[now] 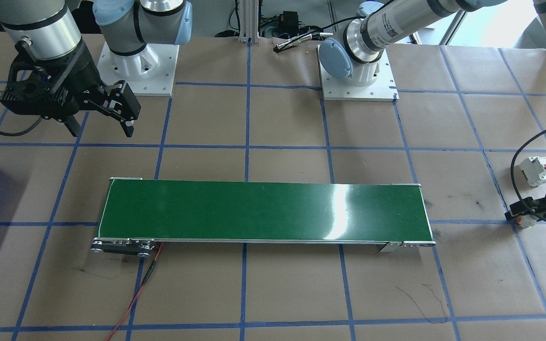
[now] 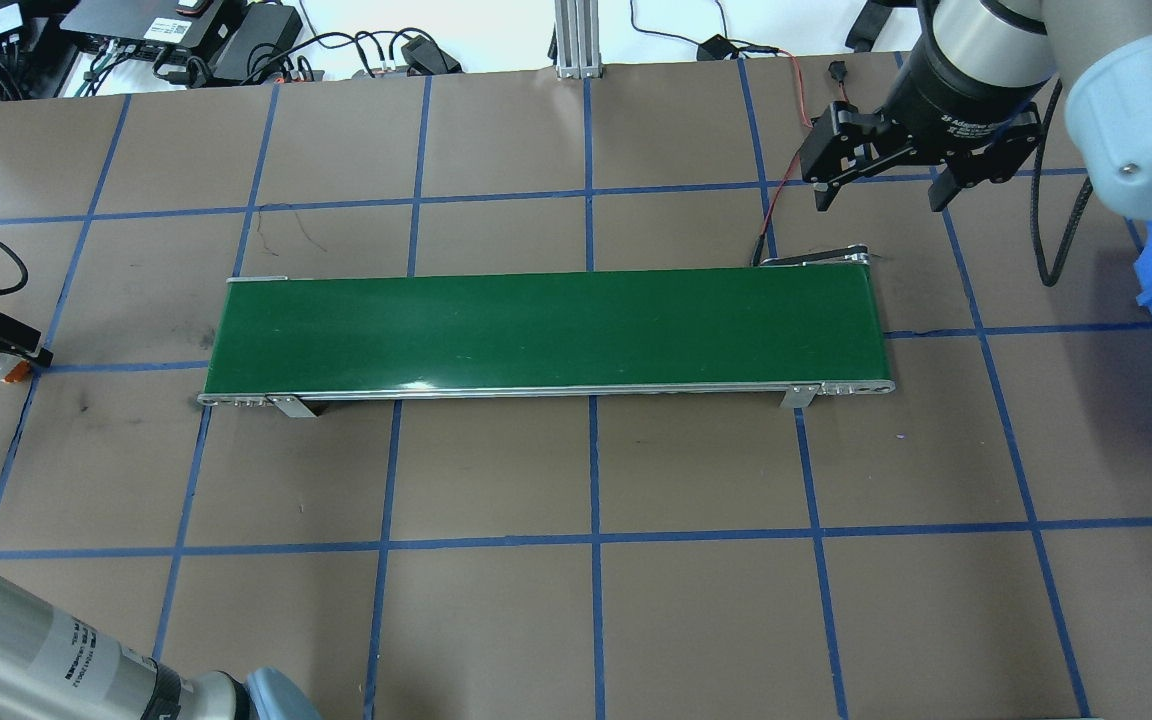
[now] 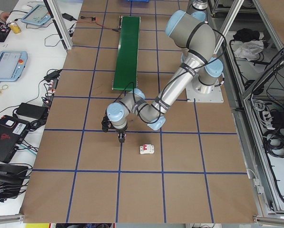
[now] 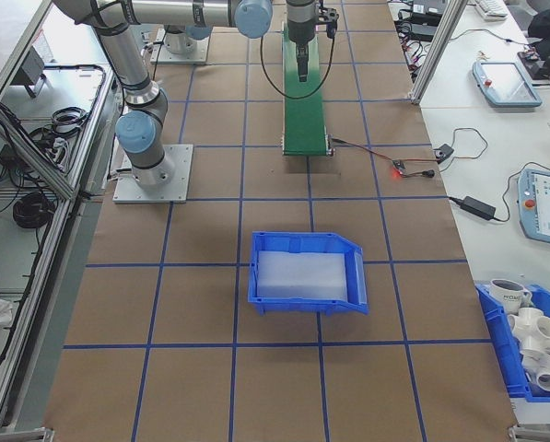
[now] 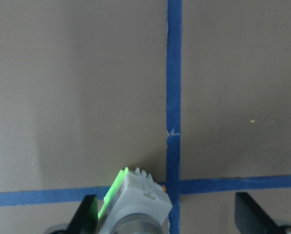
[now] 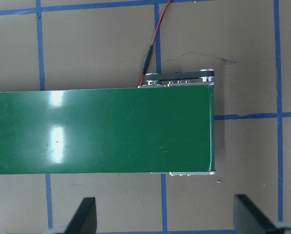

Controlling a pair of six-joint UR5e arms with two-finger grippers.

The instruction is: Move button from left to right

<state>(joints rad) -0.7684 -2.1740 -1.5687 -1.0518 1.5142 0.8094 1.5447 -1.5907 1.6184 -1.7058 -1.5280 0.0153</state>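
Lying on the bench at its left end between the spread-apart fingers of the left end effector, not yet clamped, the button, seeming small, light, rigid, asking for squeezing across its white body.

brown paper-covered table with blue tape grid

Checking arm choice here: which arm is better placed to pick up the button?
Left. The left gripper is open around the button at the table's left end, while the right gripper hovers open over the conveyor's far end.
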